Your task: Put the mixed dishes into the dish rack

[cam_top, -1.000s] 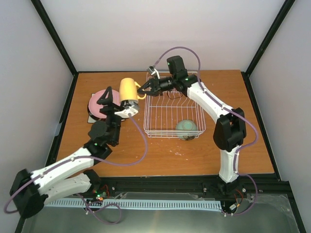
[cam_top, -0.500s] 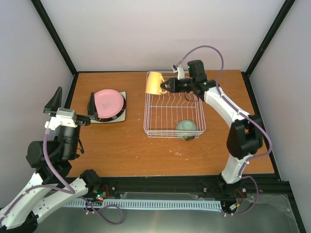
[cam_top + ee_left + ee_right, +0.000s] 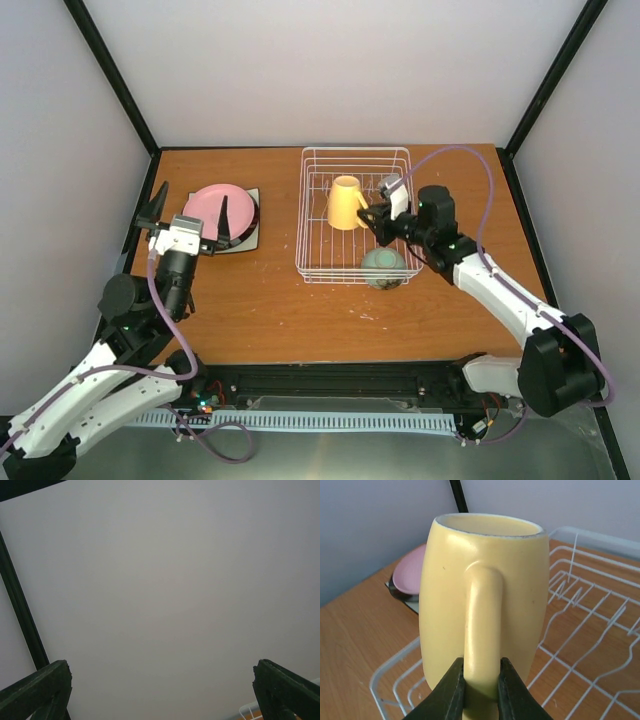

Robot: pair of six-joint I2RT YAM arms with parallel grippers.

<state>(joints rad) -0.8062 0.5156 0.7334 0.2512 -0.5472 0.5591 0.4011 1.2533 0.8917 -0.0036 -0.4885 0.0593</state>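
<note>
Orange-brown wooden worktop (image 3: 260, 320), enclosed by pale grey walls and black frame posts. White wire dish rack (image 3: 318, 262) sits at centre-rear. Left of it, well apart, a pink round plate (image 3: 222, 210) lies stacked on a dark brown round plate (image 3: 257, 214) and a cream square plate (image 3: 250, 244). The pale green bowl (image 3: 384, 266) rests in the rack's near right corner. The yellow handled mug (image 3: 480, 595) is upright at the rack, long axis vertical, handle facing the right claw (image 3: 372, 216), which pinches that handle. Whether the mug's base touches the wires cannot be told. The left claw (image 3: 190, 212) is spread, empty, raised beside the plates, and is the arm nearer them.
</note>
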